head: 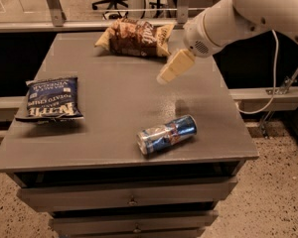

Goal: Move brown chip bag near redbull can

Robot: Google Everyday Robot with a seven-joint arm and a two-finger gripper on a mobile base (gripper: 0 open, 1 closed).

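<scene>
The brown chip bag (136,37) lies at the far edge of the grey table (114,103), crinkly and dark brown with tan edges. The redbull can (166,133) lies on its side near the table's front right, blue and silver. My gripper (174,67) hangs on the white arm above the table's right side. It is just right of and in front of the brown bag, apart from it, and well behind the can. It holds nothing that I can see.
A dark blue chip bag (50,98) with white lettering lies at the table's left. Drawers (131,198) sit under the tabletop. A white cable (268,90) hangs at the right. A rail and an office chair stand behind the table.
</scene>
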